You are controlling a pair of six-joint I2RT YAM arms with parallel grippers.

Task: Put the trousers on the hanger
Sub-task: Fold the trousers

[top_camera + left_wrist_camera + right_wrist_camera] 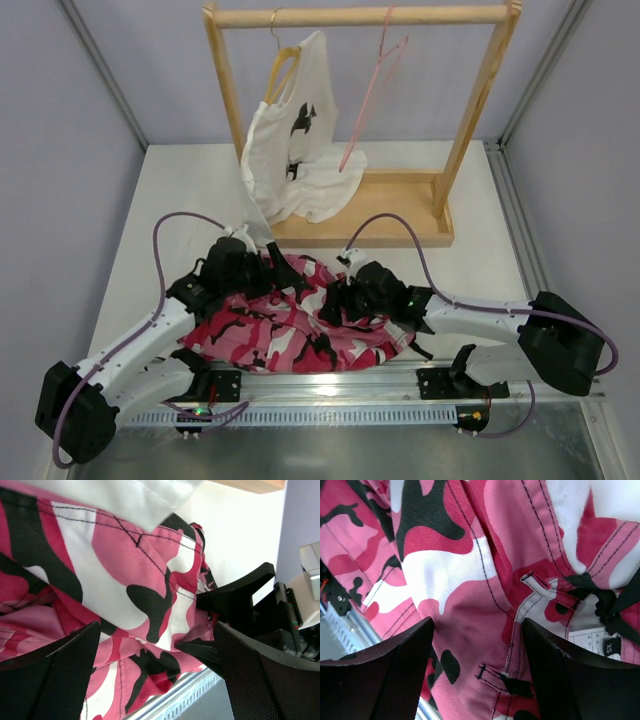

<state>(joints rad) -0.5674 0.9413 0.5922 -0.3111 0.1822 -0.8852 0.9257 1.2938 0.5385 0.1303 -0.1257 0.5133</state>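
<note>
Left claw released, right claw part shut: left gripper (156, 630) fingers stand wide apart over the cloth with nothing pinched, right gripper (477, 625) less widely spread above the waistband, a belt loop (540, 582) and the size label (595, 642) showing between and beside its fingers. The trousers (290, 335) lie in a crumpled heap on the table (180, 190) between the two arms, near edge close to the metal rail (330, 385) at the front. The hanger (372, 95) hangs tilted from the top bar of the wooden rack (400, 190), well apart from the heap, beside the white T-shirt (290, 150) on its wooden hanger (283, 62). Risks as I judge them: (1) the heap is folded on itself, so a pinch may take one layer only and the rest will drag or twist, leaving no clean leg to feed through the wire; (2) the T-shirt hem droops onto or just beside the far edge of the trousers near my left fingers, so a careless close could catch white cloth and pull the shirt off the rack; (3) the two grippers sit very near one another, the right one's fingers plainly visible in the left wrist view, so a collision is possible if both close inward; (4) the wire hanger rests only by its hook, and a nudge could swing it or knock it off; (5) cloth near the front edge could slide off if I tug toward the bases
</note>
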